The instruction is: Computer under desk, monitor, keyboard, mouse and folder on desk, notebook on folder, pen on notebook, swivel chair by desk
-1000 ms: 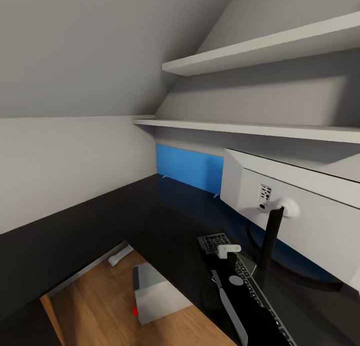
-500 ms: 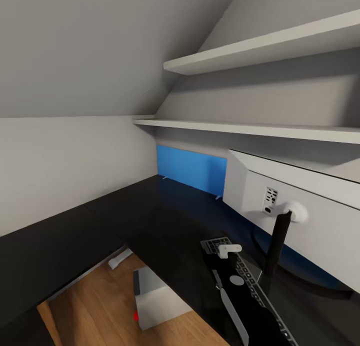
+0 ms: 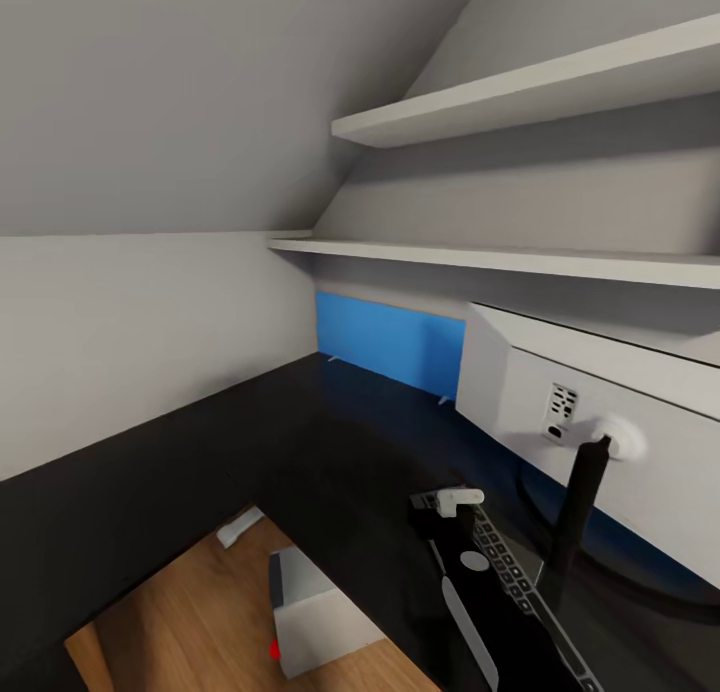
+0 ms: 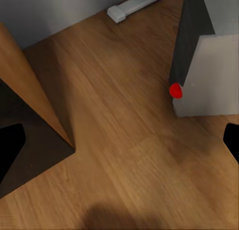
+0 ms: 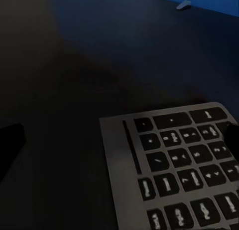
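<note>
Keyboard (image 3: 520, 582) lies on my desk (image 3: 330, 442) beside the monitor (image 3: 600, 442); computer (image 3: 315, 612) sits underneath. Mouse, folder, notebook, pen, chair: none in view. Jaw positions: both open.

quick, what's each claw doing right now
Left claw: open, holding nothing, above the wood floor.
Right claw: open, holding nothing, above the keyboard.

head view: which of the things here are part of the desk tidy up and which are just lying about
Part of the job:
- desk
- monitor, standing on the desk
- keyboard, on the desk
- computer, on the floor by the desk

Just there:
- wall shelves
- blue wall panel
- white strip on the floor
</note>
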`<state>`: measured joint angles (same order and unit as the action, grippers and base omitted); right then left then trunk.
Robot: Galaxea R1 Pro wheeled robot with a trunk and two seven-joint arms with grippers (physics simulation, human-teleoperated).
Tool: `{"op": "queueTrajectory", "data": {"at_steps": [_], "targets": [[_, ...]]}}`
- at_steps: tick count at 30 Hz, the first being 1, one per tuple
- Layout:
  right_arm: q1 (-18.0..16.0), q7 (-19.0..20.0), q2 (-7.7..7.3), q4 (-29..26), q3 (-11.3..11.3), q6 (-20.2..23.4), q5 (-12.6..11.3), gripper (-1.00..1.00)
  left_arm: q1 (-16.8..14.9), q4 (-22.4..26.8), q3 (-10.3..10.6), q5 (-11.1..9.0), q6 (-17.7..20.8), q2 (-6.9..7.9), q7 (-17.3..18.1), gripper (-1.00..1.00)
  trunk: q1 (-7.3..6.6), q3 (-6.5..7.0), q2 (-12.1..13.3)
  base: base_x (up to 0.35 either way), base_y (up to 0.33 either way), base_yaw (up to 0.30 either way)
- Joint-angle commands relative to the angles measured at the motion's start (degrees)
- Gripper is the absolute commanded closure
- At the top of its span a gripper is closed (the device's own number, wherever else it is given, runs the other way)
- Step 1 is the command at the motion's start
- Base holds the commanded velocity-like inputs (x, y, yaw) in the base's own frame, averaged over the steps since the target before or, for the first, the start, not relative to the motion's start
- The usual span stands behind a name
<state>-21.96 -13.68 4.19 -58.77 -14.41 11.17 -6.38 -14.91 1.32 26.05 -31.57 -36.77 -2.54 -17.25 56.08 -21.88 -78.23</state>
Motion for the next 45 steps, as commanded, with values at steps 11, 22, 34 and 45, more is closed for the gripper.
{"op": "queueTrajectory", "data": {"at_steps": [11,22,34,45], "targets": [[-0.04,-0.76,-0.06,1.07,-0.02,0.2,-0.45,-1.0,-0.03,-0.01,0.54,-0.11,-0.05,-0.05,-0.42,-1.0,0.01,-0.07,-0.04,0.031,0.015,0.0],[-0.08,-0.8,-0.05,3.21,0.09,-0.01,0.74,-1.0,-0.03,-0.01,0.5,-0.08,-0.05,-0.02,-0.43,-1.0,0.01,-0.07,-0.04,0.092,0.001,0.0],[-0.14,-0.8,0.05,5.21,0.17,-1.02,1.85,-1.0,-0.03,-0.01,0.49,-0.15,-0.14,-0.03,-0.67,-1.0,0.01,-0.07,-0.04,0.088,0.0,0.0],[-4.85,-0.42,-0.21,7.52,0.27,-0.99,1.76,-1.0,-0.03,-0.01,0.73,-0.07,0.11,-0.32,-0.37,-1.0,0.01,-0.07,-0.04,0.077,0.0,0.0]]}}
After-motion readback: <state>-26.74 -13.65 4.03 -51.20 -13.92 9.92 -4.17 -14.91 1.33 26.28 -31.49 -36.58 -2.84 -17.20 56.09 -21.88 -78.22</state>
